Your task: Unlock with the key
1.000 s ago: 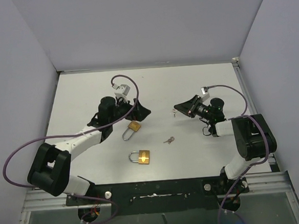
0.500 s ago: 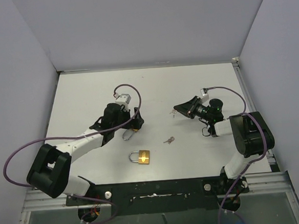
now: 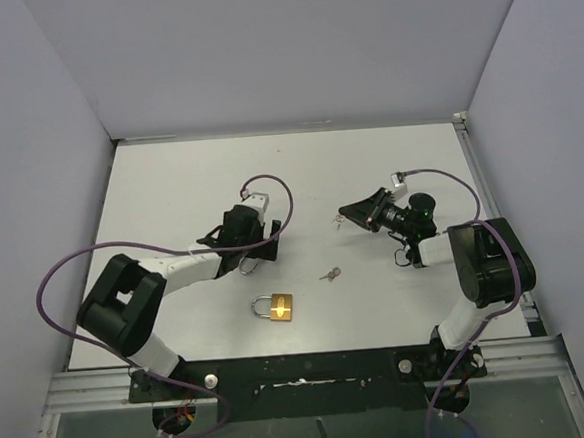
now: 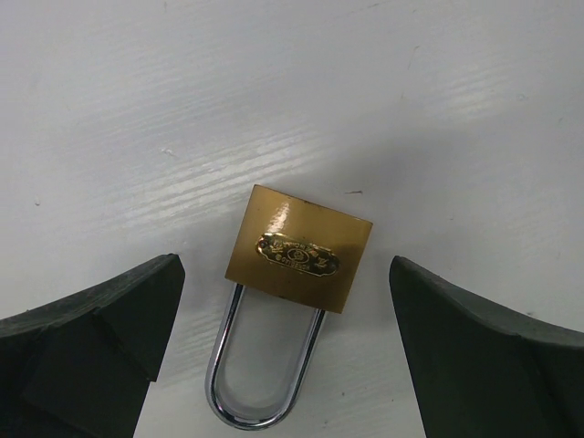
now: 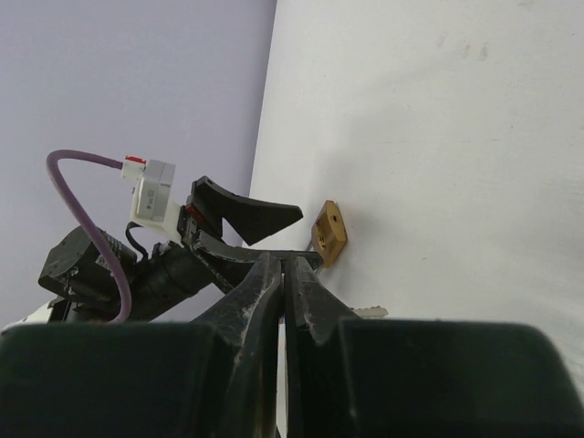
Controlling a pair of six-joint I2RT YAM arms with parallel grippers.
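A brass padlock (image 4: pixel 299 248) with a steel shackle lies flat on the white table. My left gripper (image 4: pixel 287 356) is open, one finger on each side of the lock, not touching it. From above the gripper (image 3: pixel 263 245) covers the lock body; only the shackle (image 3: pixel 246 266) shows. My right gripper (image 5: pixel 286 266) is shut on a small key (image 5: pixel 370 312), held above the table right of centre (image 3: pixel 346 218). The right wrist view also shows the padlock (image 5: pixel 329 232) past the fingertips.
A second brass padlock (image 3: pixel 275 306) lies nearer the front edge. A loose key (image 3: pixel 329 274) lies between the two arms. Grey walls enclose the table on three sides.
My left gripper has moved down over the padlock, which it now straddles and hides from above. The right gripper has barely moved and still holds the key.
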